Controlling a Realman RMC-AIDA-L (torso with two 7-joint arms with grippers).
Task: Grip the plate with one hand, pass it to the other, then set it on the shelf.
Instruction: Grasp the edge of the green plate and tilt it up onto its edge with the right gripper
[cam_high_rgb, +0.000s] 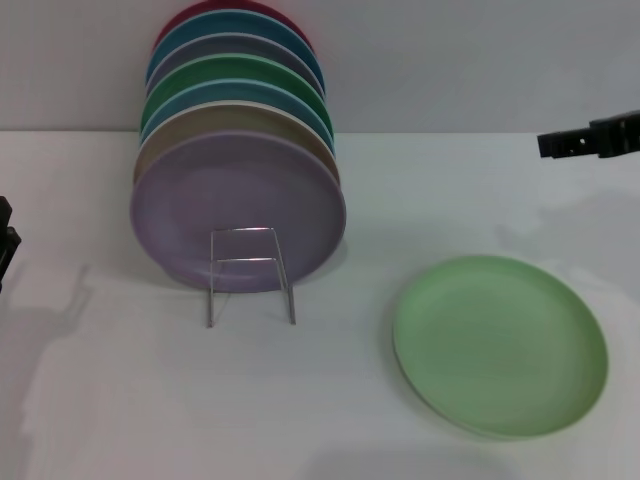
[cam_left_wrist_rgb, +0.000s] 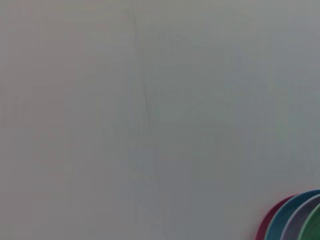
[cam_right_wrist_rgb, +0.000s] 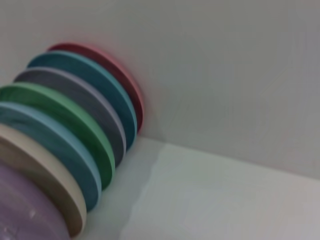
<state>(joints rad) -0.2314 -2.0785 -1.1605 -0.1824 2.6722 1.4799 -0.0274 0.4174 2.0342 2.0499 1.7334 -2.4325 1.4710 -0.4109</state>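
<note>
The pale mint-green plate (cam_high_rgb: 500, 343) lies flat on the white table at the front right. The thin silver wire shelf (cam_high_rgb: 250, 275) stands left of centre, with a row of plates leaning upright in it. My right gripper (cam_high_rgb: 590, 137) shows as a dark piece at the right edge, raised behind the plate and apart from it. My left gripper (cam_high_rgb: 6, 245) shows only as a dark sliver at the left edge, far from the plate. Neither wrist view shows the mint plate.
Several upright plates fill the rack: lilac (cam_high_rgb: 238, 212) in front, then beige, blue, darker green (cam_high_rgb: 235, 75), grey, teal and red behind. They also show in the right wrist view (cam_right_wrist_rgb: 65, 135). A grey wall (cam_high_rgb: 480, 60) stands behind the table.
</note>
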